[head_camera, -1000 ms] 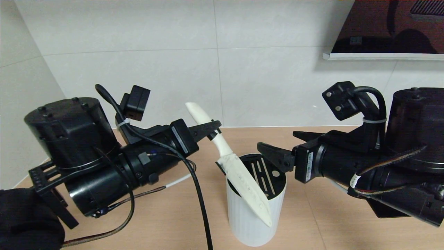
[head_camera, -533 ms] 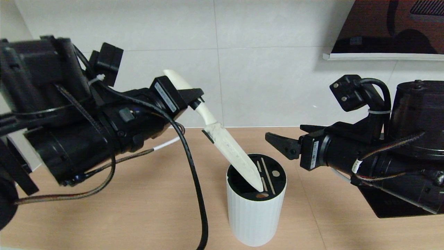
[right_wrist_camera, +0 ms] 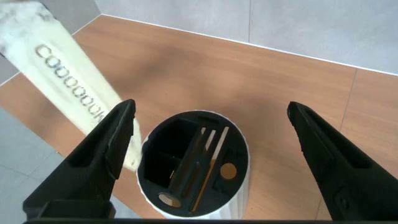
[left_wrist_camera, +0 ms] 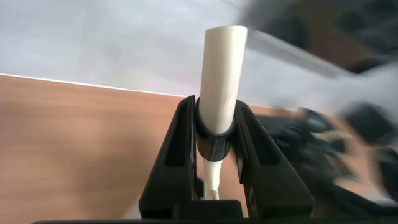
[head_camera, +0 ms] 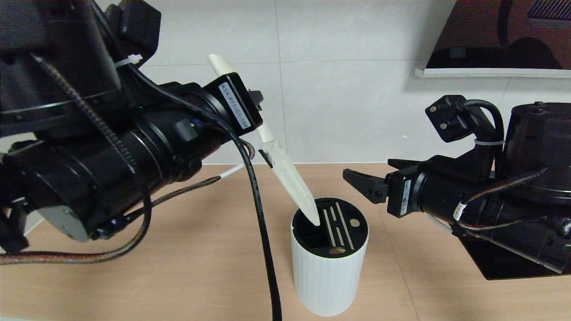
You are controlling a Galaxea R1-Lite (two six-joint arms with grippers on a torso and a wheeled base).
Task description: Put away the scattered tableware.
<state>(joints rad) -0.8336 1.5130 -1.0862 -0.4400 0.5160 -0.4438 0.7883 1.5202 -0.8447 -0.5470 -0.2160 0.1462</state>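
My left gripper is shut on the cream handle of a white knife, up at the left in the head view. The blade slants down to the right, its tip at the rim of the white ribbed knife holder with a black slotted top. In the left wrist view the fingers clamp the knife handle. My right gripper is open, level with the holder's top and just right of it. Its wrist view looks down on the holder between its fingers, with the knife blade coming in from the side.
The holder stands on a wooden countertop against a white tiled wall. A dark range hood hangs at the upper right, and a black cooktop edge lies under my right arm.
My left arm has lifted and swung the knife steeper; the blade tip has drawn back from in front of the holder's side to its top rim. The right gripper shifted slightly right.
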